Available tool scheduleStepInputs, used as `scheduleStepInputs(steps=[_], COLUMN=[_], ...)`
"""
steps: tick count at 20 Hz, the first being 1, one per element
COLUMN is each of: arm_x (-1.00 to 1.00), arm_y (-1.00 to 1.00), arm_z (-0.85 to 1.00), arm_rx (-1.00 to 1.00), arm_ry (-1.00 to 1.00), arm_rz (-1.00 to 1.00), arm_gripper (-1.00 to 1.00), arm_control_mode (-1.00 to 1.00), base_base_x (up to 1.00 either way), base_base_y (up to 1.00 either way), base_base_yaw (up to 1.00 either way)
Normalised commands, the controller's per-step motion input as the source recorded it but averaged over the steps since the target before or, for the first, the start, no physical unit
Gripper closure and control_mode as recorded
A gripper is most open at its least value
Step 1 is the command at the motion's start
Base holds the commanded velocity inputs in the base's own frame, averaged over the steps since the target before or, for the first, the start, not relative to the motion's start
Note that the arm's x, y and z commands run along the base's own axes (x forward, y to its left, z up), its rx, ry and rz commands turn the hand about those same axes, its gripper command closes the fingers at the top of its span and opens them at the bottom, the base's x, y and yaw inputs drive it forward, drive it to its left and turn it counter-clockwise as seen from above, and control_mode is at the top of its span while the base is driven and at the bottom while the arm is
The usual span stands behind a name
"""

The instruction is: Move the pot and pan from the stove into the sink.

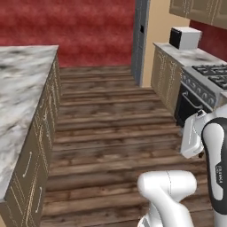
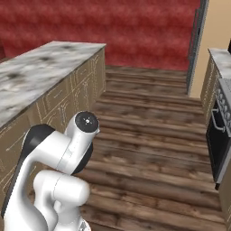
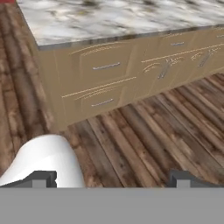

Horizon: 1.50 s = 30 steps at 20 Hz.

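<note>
Hand view: open hand [image 3: 113, 178] over floorboards, stove [image 1: 207, 82] well apart.

Marble-topped cabinet [image 3: 109, 83] over plank floor [image 3: 144, 144]

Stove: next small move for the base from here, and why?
Probably turn and drive the base right, toward the stove. It sits at the far right edge of the left base view, across the wood floor, seemingly out of reach. The gripper points at the island cabinets, fingers wide apart and empty.
</note>
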Motion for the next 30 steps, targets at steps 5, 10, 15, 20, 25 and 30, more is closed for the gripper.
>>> scheduleStepInputs(steps=[5, 10, 15, 20, 25, 30], arm_x=[0.00, 0.00, 0.00, 0.00, 0.00, 0.00], arm_y=[0.00, 0.00, 0.00, 0.00, 0.00, 0.00], arm_z=[0.00, 0.00, 0.00, 0.00, 0.00, 0.00], arm_rx=[0.00, 0.00, 0.00, 0.00, 0.00, 0.00], arm_ry=[0.00, 0.00, 0.00, 0.00, 0.00, 0.00], arm_rz=[0.00, 0.00, 0.00, 0.00, 0.00, 0.00], arm_gripper=[-1.00, -1.00, -1.00, -1.00, -1.00, -1.00], arm_control_mode=[1.00, 1.00, 1.00, 1.00, 1.00, 1.00], base_base_x=[0.99, 1.00, 1.00, 1.00, 1.00, 1.00], base_base_y=[0.00, 0.00, 0.00, 0.00, 0.00, 0.00], base_base_yaw=[0.05, 0.04, 0.05, 0.04, 0.04, 0.07])
